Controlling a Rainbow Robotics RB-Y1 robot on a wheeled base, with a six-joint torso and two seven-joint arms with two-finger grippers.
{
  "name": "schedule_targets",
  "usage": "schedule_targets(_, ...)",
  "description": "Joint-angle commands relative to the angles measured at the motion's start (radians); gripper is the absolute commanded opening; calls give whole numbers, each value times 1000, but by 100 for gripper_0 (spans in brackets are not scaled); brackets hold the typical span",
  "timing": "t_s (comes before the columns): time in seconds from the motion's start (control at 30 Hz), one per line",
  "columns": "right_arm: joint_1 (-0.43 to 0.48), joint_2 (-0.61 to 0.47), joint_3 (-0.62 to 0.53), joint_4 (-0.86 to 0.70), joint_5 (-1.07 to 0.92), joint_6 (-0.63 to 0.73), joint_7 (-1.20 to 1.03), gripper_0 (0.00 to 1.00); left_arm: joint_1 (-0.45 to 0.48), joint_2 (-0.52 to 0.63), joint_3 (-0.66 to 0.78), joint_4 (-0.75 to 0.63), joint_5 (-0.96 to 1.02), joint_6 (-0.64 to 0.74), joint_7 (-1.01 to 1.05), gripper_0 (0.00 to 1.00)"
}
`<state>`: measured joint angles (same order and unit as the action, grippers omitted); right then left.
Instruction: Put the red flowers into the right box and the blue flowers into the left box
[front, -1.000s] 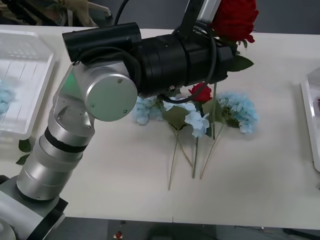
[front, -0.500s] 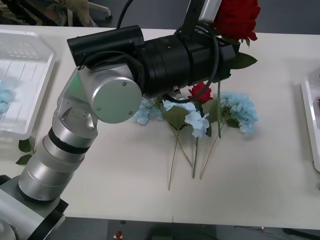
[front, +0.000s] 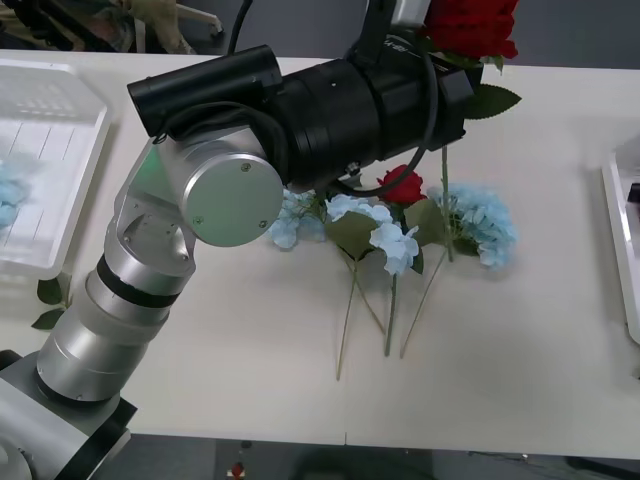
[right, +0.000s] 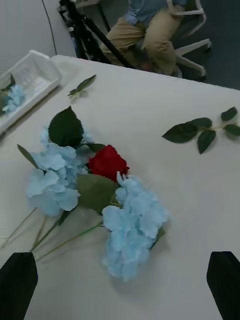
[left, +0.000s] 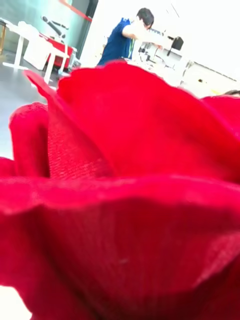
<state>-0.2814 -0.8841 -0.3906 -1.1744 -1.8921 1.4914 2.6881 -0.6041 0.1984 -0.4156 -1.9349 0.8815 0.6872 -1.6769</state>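
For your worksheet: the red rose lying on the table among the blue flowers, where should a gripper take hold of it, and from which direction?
Probably by its stem, from above. The rose head sits wedged between the blue flowers and leaves, so closing there would catch petals. The thin stems fan out bare on the table toward the robot, though which one is the rose's is unclear.

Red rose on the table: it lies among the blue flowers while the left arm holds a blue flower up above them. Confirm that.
Not quite. The flower up at the left arm is a second red rose, not a blue flower. The front view shows it, with its stem hanging down over the pile. The rest stands: the other red rose lies among the blue flowers on the table.
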Motion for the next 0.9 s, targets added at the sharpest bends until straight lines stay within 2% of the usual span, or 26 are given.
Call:
schedule_targets(0.03, 50, 17, 53, -31, -116, 10, 17, 100, -40, 3, 8, -18, 2, -14, -27, 0)
schedule_targets(0.23, 56, 105, 93, -31, -190, 18, 17, 100, -40, 4, 9, -18, -1, -20, -27, 0)
schedule_targets(0.43, 22, 223, 96, -34, -186, 61, 17, 100, -40, 4, 8, -16, -3, -26, -24, 0)
schedule_targets(0.9, -84, 330, 180, -45, -183, 132, 17, 100, -40, 4, 8, -16, -3, -26, -24, 0)
